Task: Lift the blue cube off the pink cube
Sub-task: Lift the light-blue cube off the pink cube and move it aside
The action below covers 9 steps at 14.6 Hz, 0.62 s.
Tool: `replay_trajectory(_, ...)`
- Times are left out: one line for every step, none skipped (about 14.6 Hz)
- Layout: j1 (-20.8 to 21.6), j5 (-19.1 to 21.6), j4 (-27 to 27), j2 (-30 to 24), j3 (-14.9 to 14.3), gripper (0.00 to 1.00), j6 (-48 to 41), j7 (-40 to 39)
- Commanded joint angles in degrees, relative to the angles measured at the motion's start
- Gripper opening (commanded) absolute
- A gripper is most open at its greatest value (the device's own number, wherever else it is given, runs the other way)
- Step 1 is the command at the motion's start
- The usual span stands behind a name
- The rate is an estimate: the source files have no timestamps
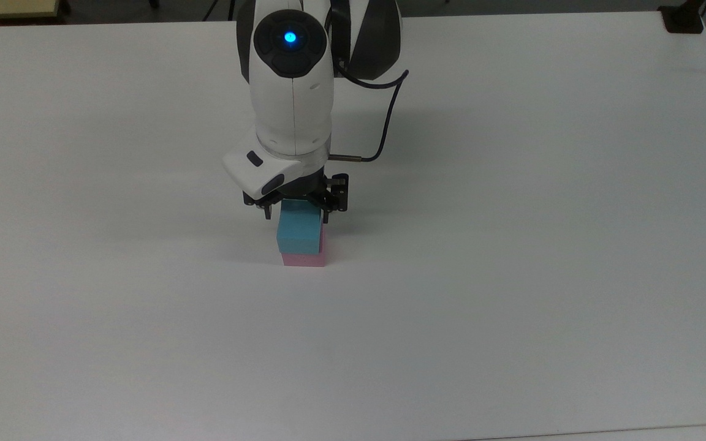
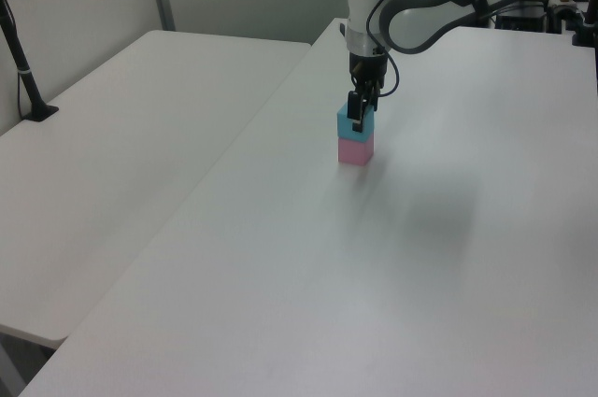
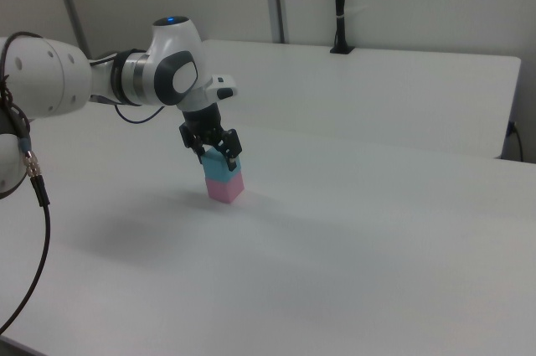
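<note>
The blue cube (image 1: 298, 236) sits stacked on the pink cube (image 1: 304, 260) near the middle of the white table (image 1: 512, 245). My gripper (image 1: 296, 214) has come down over the stack, open, with one finger on each side of the blue cube's upper part. In the left view the gripper (image 2: 357, 119) overlaps the blue cube (image 2: 344, 123), and the pink cube (image 2: 356, 149) sits below it. The right view shows the gripper (image 3: 218, 155) straddling the blue cube (image 3: 219, 170) above the pink cube (image 3: 224, 189). I cannot tell whether the fingers touch the cube.
A second white table (image 2: 121, 135) adjoins along the left view's left, carrying a black post (image 2: 23, 70). A black clamp base (image 1: 684, 18) stands at the top view's far right corner. A dark cable (image 1: 383, 122) hangs off my wrist.
</note>
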Motion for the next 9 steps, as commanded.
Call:
replay_trajectory(1.5, -0.2, -0.3, -0.2, -0.5, 0.35, 2.3, 1.8)
replay_trajectory(1.5, -0.2, -0.3, -0.5, -0.5, 0.31, 2.1, 1.5)
replay_trajectory(1.4, -0.2, -0.2, -0.8, -0.5, 0.3, 1.9, 1.4)
replay_trajectory(0.9, -0.1, -0.2, -1.9, -0.7, 0.3, 1.7, 0.3)
replay_trajectory(0.7, -0.1, -0.2, -2.3, -1.2, 0.31, 1.5, -0.7)
replay_trajectory(-0.3, -0.1, -0.2, -2.6, -1.2, 0.31, 1.5, -1.9)
replay_trajectory(-1.7, -0.1, -0.2, -2.7, -1.2, 0.31, 1.5, -3.1)
replay_trajectory(-4.1, -0.2, -0.3, -2.2, -1.2, 0.32, 1.6, -6.4)
replay_trajectory(-6.1, -0.2, -0.4, -1.9, -1.2, 0.32, 1.6, -9.4)
